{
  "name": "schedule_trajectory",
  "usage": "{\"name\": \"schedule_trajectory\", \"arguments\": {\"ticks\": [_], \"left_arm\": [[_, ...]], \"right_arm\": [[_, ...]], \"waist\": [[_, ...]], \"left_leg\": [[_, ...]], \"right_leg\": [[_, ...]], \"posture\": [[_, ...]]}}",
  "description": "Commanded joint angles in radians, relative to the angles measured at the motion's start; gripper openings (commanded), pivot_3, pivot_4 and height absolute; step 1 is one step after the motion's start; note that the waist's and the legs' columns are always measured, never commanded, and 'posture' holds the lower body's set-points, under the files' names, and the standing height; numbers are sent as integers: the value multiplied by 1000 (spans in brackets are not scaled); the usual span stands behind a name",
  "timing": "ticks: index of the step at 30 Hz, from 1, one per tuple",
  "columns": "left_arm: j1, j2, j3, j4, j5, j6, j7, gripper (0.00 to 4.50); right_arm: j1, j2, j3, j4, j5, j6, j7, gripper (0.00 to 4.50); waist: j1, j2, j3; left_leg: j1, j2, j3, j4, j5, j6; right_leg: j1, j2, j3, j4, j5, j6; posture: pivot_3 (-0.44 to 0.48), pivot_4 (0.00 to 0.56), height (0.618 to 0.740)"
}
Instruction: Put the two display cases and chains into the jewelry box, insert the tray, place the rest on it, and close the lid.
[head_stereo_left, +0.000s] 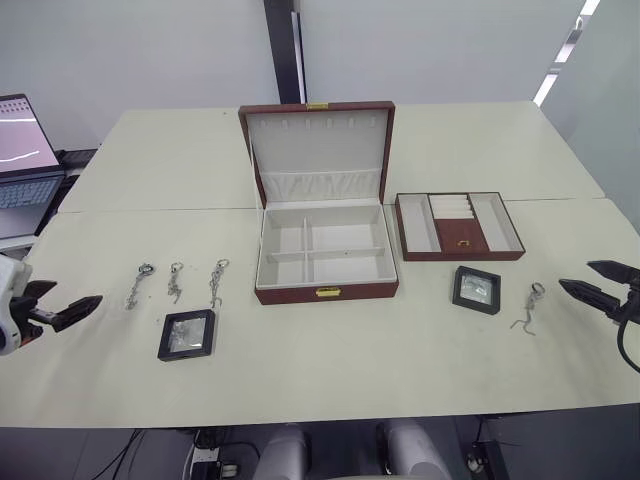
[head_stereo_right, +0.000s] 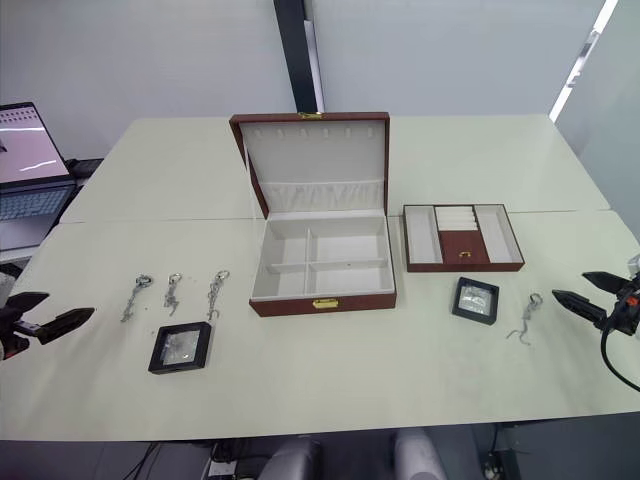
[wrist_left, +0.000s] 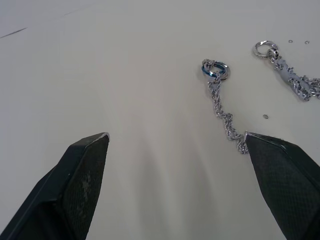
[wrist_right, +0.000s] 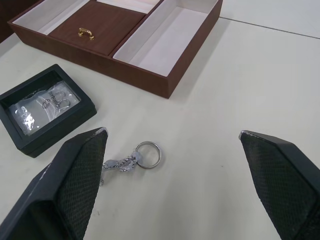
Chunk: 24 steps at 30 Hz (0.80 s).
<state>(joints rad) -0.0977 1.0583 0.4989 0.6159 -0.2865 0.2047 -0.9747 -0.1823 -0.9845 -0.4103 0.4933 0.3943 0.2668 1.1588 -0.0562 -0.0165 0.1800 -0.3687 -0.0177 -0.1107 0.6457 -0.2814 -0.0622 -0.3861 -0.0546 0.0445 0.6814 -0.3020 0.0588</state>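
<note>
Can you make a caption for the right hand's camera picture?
Open right gripper above a chain, beside a display case and the tray.

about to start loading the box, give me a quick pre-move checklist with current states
1. Lid of the jewelry box open: ok.
2. Box compartments free of items: ok.
3. Tray out of the box, on the table right of it: ok.
4. Both display cases lying flat on the table, unobstructed: ok.
5. All four chains on the table: three on the left, one on the right: ok.
6. Left gripper and right gripper open, holding nothing: ok.
</note>
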Motion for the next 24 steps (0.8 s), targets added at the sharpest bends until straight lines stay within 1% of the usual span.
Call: {"name": "schedule_trajectory", "arguments": {"ticks": [1,12,16,20,24], "left_arm": [[-2,36,31,35,2,-41,0,4500],[-28,53,12,97,4,-80,-4,4500],[-46,53,7,128,9,-100,-3,4500],[-73,3,40,95,-44,-64,24,4500],[-34,-107,78,-51,-98,-11,117,4500]], "right_arm": [[-20,-26,-16,1,-1,-24,6,4486],[-18,-24,-20,16,-8,-38,10,4486],[-15,-21,-27,-7,6,-26,17,4486],[-11,-7,-35,-136,68,46,38,4486],[-15,26,-12,-435,215,200,28,4486]], "waist": [[0,0,0],[0,0,0],[-1,0,0],[0,0,0],[-1,1,0]], "left_leg": [[0,0,0,0,0,0],[0,0,0,0,0,0],[0,0,0,0,0,0],[0,0,0,0,0,0],[0,2,1,0,0,0]], "right_leg": [[0,0,0,0,0,0],[0,0,0,0,0,0],[0,0,0,0,0,0],[0,0,0,1,0,0],[0,0,0,1,0,0]], "posture": [[0,150,740],[0,150,740],[0,150,740],[0,150,740],[0,150,740]]}}
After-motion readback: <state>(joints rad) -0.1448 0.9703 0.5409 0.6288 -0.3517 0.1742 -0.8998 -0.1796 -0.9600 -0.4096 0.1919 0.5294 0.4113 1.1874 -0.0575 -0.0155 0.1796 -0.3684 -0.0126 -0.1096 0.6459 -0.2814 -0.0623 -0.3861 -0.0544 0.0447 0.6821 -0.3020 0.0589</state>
